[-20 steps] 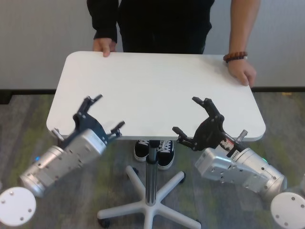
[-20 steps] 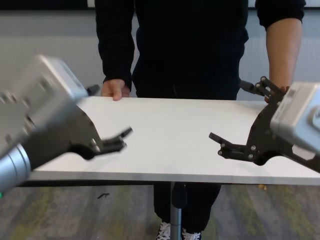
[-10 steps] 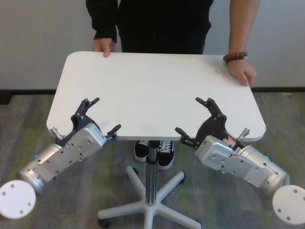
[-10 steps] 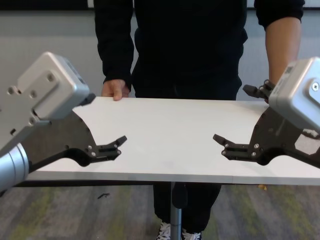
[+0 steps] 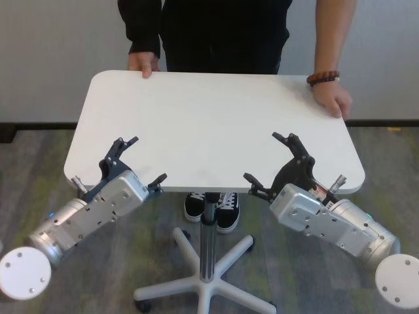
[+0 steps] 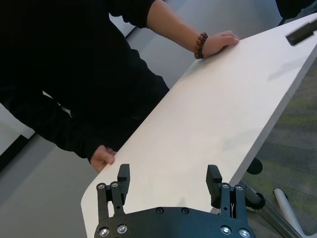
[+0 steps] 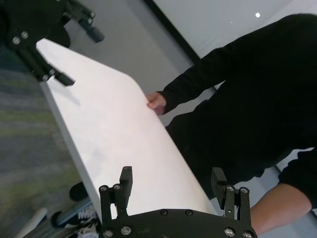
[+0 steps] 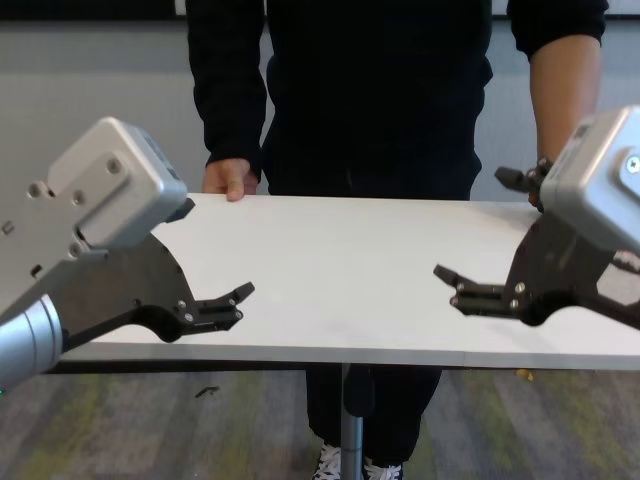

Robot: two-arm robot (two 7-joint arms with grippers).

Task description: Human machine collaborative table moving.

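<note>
The white table [image 5: 209, 118] stands between me and the human [image 5: 222, 29], who is in black and holds its far edge with one hand [image 5: 143, 64] and its far right corner with the braceleted hand [image 5: 332, 98]. My left gripper [image 5: 148, 158] is open over the table's near left edge and holds nothing. My right gripper [image 5: 261, 156] is open over the near right edge, also empty. The chest view shows both, the left gripper [image 8: 215, 250] and the right gripper [image 8: 470, 224], just above the tabletop [image 8: 340, 270]. Each wrist view shows open fingers, the left [image 6: 169, 173] and the right [image 7: 172, 174], with the table beyond.
The table's grey pole [image 5: 209, 226] goes down to a white star-shaped wheeled base [image 5: 206, 278] on grey-green carpet. The human's black-and-white shoes [image 5: 213, 206] show under the near edge. A pale wall with a dark skirting runs behind.
The left gripper has drawn back slightly toward the table's near edge and sunk a little; the right one has shifted slightly outward. They stay open. The table and the human's hands have not moved.
</note>
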